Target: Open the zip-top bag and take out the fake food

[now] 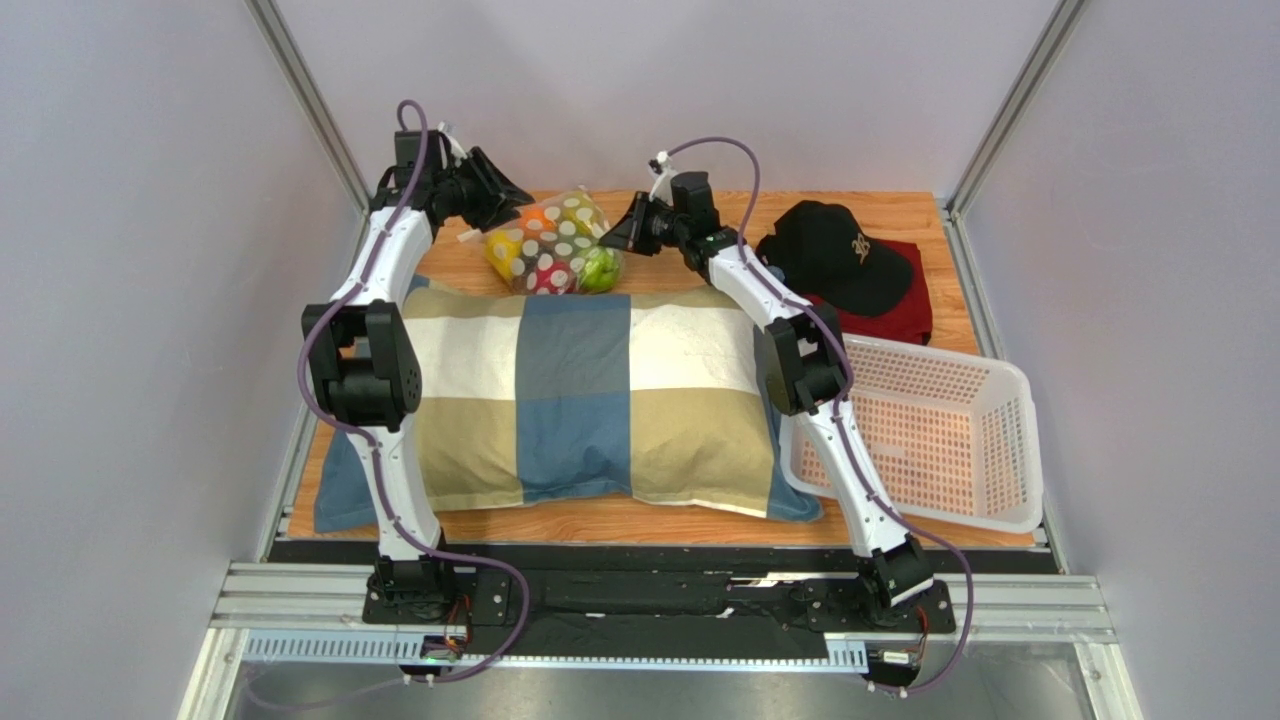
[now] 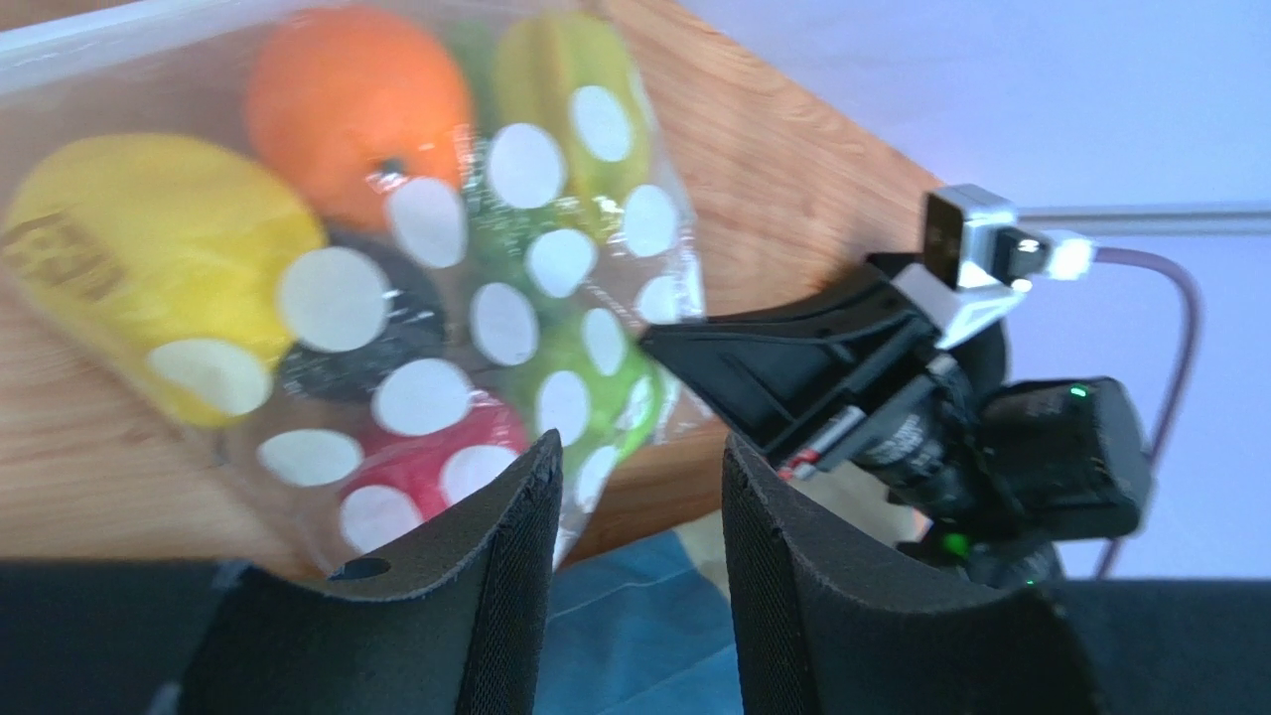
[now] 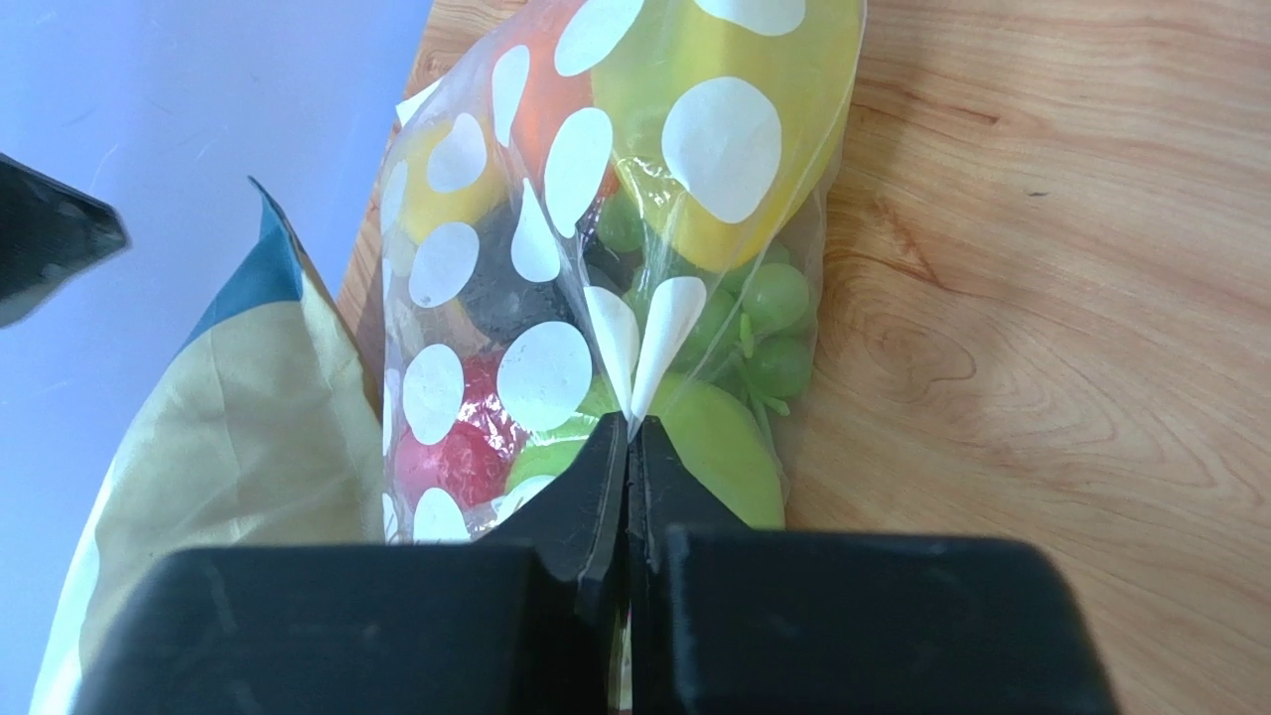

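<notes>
Pinching the zip-top bag [image 3: 545, 373], the right gripper [image 3: 628, 435] hides the fold.

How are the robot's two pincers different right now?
The right black pincer is squeezed shut on the clear white-dotted zip-top bag; the left black pincer is open, gripping nothing. The right pincer is at the bag's right side, the left pincer at its left. Both point toward the bag.

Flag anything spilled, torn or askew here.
Nothing spilled or torn. The bag lies beyond the pillow with the fruit inside. Its film is only puckered where the right jaws pinch a fold. The left jaws are open beside it, holding nothing.
</notes>
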Available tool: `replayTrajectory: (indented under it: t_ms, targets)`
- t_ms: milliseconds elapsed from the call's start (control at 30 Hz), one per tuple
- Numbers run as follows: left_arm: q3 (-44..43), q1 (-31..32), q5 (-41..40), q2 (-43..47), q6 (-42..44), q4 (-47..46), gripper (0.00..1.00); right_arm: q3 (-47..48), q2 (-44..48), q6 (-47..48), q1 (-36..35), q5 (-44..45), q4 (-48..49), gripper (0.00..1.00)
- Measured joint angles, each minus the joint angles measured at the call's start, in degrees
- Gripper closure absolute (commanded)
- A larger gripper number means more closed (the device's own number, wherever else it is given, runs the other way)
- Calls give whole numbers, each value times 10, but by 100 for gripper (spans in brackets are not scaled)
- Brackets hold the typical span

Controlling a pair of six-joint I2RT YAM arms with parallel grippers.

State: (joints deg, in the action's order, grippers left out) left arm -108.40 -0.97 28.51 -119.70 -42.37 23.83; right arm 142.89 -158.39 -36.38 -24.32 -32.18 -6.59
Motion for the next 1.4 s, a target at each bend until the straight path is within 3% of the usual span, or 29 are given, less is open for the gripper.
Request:
replayTrajectory:
  t_ms: [300, 600, 667, 767, 900, 1067, 1200, 1400]
  targets:
    - [-43, 6, 76, -14, -60, -74, 54, -5, 61, 70, 0, 29, -24, 100]
    - [-33, 29, 99, -16, -139, -134, 51, 0, 163, 246, -10, 83, -75, 100]
    - [-61, 47, 90, -29, -144, -121, 46, -6, 180, 278, -15, 96, -83, 100]
    - [-129, 70, 85, -66, -154, -107, 47, -18, 196, 301, -24, 104, -91, 100]
    - [-163, 92, 113, -100, -161, -104, 49, -37, 197, 271, -27, 125, -99, 100]
    - [-40, 94, 145, -72, -122, -173, 48, -52, 197, 180, -18, 137, -135, 100]
    - [11, 91, 134, -45, -33, -152, 45, -71, 197, 108, -5, 136, -145, 100]
    - [-9, 105, 72, -3, 155, -57, 40, -73, 197, -31, 20, 108, -176, 100]
